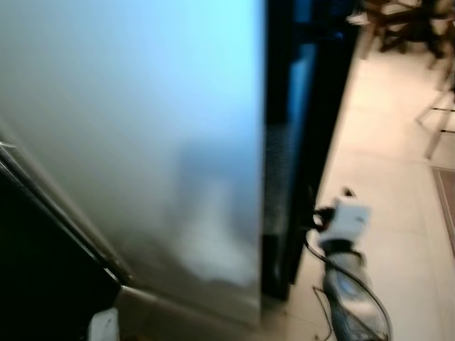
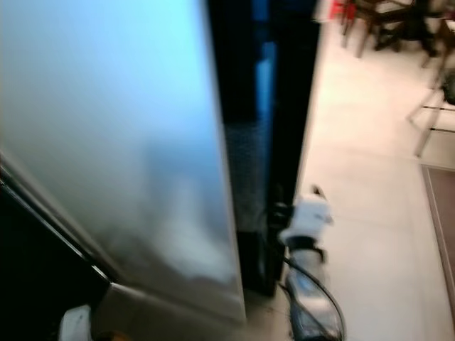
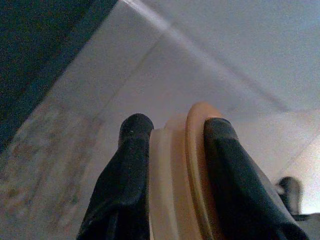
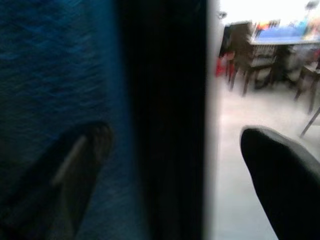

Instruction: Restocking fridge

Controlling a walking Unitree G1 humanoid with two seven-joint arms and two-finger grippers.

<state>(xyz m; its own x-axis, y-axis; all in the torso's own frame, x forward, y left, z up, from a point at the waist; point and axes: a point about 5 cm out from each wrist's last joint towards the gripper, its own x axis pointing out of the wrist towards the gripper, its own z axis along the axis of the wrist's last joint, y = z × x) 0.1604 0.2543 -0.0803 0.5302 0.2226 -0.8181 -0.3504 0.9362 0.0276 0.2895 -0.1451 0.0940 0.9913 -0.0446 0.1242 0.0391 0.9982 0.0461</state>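
The head views are blurred. A tall fridge door [image 1: 142, 142] with a pale brushed-steel face fills the left and centre of the scene, standing close before the robot. Its right edge meets a dark vertical side panel [image 1: 313, 128] that runs down to the tiled floor [image 1: 384, 156].

The right arm [image 1: 348, 284], silver with a white wrist block, reaches up from the lower right toward the dark edge of the fridge. In the right wrist view the right end effector [image 4: 170, 165] has its two black fingers [image 4: 280, 175] spread wide apart, holding nothing; the dark fridge edge stands between them, one finger before the blue-lit face and the other over the floor side. Whether either finger touches the fridge cannot be told.

In the left wrist view the left end effector [image 3: 172, 170] is closed upon a tan, disc-like lidded object [image 3: 175, 165], seen edge-on and clamped between both fingers above pale floor tiles. What the object is cannot be told.

Dark wooden chairs [image 1: 402, 25] stand well apart, at the far right.
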